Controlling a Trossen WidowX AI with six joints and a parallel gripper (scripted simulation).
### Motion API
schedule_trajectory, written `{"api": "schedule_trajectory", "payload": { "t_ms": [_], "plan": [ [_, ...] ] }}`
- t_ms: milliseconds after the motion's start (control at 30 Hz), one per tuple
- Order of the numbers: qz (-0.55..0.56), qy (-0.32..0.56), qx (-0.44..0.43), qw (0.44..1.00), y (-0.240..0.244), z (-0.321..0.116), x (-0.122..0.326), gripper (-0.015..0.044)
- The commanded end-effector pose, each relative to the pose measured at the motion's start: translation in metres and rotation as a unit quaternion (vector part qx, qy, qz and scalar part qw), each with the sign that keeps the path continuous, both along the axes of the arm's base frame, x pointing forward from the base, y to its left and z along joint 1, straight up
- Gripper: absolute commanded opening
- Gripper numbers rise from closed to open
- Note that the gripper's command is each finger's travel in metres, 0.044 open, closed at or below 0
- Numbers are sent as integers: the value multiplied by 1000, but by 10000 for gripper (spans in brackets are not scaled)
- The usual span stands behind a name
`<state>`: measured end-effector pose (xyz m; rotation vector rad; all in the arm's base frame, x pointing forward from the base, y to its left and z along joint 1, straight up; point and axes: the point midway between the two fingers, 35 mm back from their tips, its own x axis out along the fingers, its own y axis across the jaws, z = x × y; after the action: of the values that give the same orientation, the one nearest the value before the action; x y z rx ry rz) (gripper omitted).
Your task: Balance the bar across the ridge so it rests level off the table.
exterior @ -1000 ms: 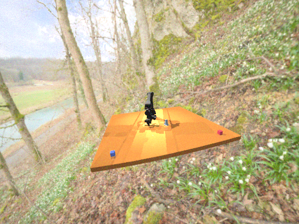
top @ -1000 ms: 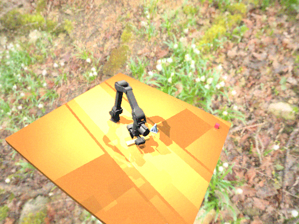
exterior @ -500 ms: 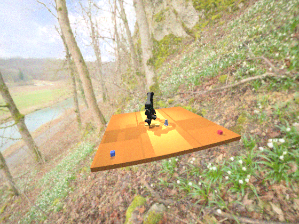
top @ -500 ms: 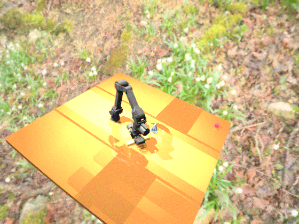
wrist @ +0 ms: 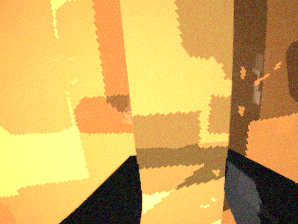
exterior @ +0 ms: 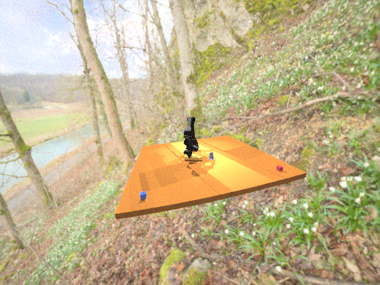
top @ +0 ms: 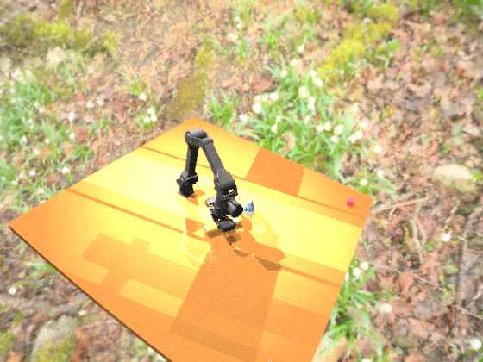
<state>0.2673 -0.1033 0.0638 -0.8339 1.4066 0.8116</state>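
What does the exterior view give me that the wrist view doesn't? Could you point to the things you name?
Only the exterior view shows the blue cube (exterior: 143, 195), the red cube (exterior: 279, 168), the whole arm (exterior: 190, 134) and the tabletop's (exterior: 224, 184) outer edges. Only the wrist view shows closely how the bar (exterior: 198, 158) (wrist: 175, 90) runs between the two jaws, one on each side. Both show the bar, the jaws and part of the tabletop.

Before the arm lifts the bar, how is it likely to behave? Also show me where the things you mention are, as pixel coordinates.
The bar (exterior: 198, 159) (wrist: 175, 75) looks straight and unbent, so probably stiff. Its flat face suggests little rolling; being long, it may tip if the gripper (exterior: 188, 157) (wrist: 180, 161) holds off-centre.
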Motion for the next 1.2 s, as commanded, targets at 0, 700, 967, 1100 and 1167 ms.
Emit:
{"api": "schedule_trajectory", "payload": {
  "t_ms": [0,700,967,1100,1167],
  "plan": [
    [0,-7,-2,1000,-1,12,4,0],
    [2,-7,-1,1000,-1,66,3,0],
    [2,-8,0,1000,1,86,1,0],
    [2,-8,0,1000,2,97,-2,0],
    [2,-8,0,1000,2,101,-3,0]
  ]
}}
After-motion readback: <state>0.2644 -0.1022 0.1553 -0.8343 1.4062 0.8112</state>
